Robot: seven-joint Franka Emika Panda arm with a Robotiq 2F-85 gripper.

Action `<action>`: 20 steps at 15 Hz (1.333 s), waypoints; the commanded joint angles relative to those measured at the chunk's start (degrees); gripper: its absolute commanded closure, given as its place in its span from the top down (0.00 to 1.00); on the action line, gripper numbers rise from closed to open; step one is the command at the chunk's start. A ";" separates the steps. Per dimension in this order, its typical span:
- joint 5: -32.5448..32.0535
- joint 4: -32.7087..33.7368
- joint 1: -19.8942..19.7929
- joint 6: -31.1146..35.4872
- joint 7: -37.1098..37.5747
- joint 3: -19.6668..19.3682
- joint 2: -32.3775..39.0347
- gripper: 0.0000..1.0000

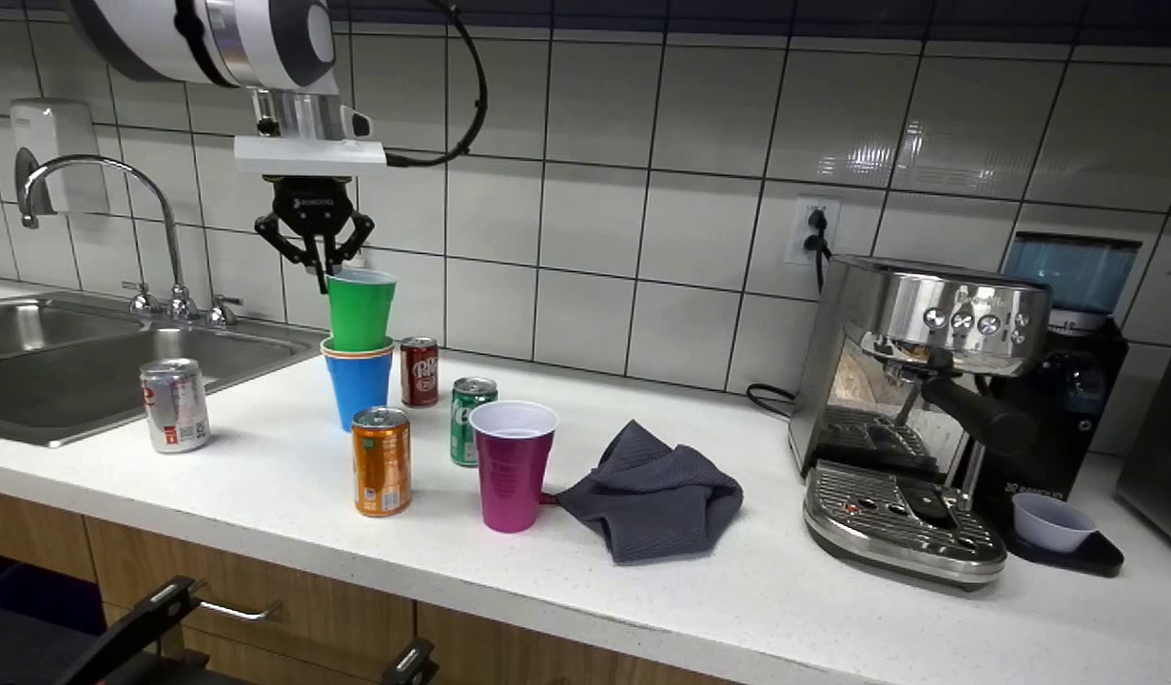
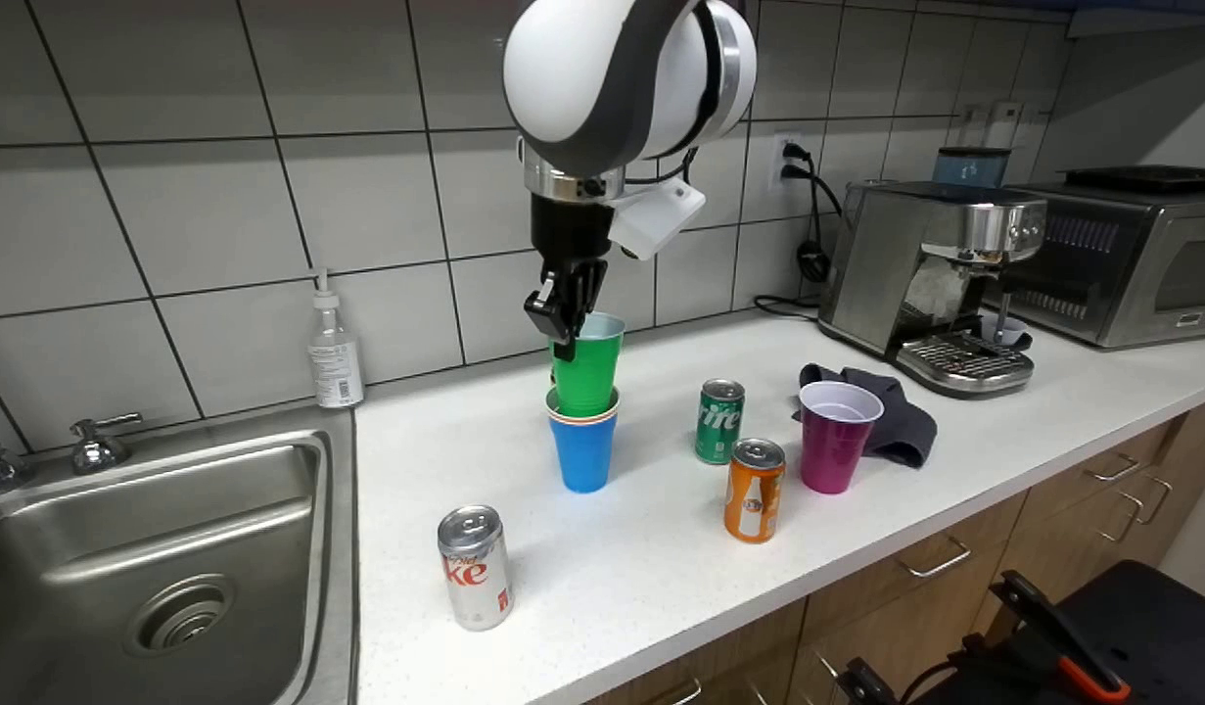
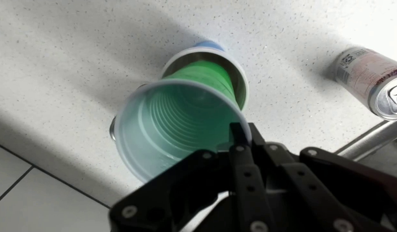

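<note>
- Over the counter (image 1: 737,609), the green cup (image 1: 363,314) is held above the blue cup (image 1: 359,392), its base at the lower mouth; how deep it dips is hidden.
- The gripper (image 3: 246,132) is all but closed, pinching the green cup's rim, one finger inside the wall and one outside.
- Nesting looks only begun, I judge: the cups are roughly lined up, but most of the green wall shows above the blue rim, and the grip is not yet let go.
- Apart from them stands the purple cup (image 1: 513,476).
- All three cups taper, look like thin plastic and have pale linings; ridged rings circle the green one's inside.
- Smooth metal cylinders: silver can (image 1: 174,409), orange can (image 1: 381,463), green can (image 2: 719,423), red can (image 1: 419,373).
- Rumpled and dark grey, the cloth (image 1: 656,499) has a waffle-like weave.
- White and dark-flecked, the counter looks hard.
</note>
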 commanded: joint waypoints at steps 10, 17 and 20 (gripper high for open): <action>-6.83 -2.14 0.32 6.08 3.44 0.56 2.59 0.01; -9.16 -1.78 0.58 7.76 5.06 0.33 4.88 0.01; -10.14 -1.70 0.72 8.13 6.00 0.19 5.48 0.01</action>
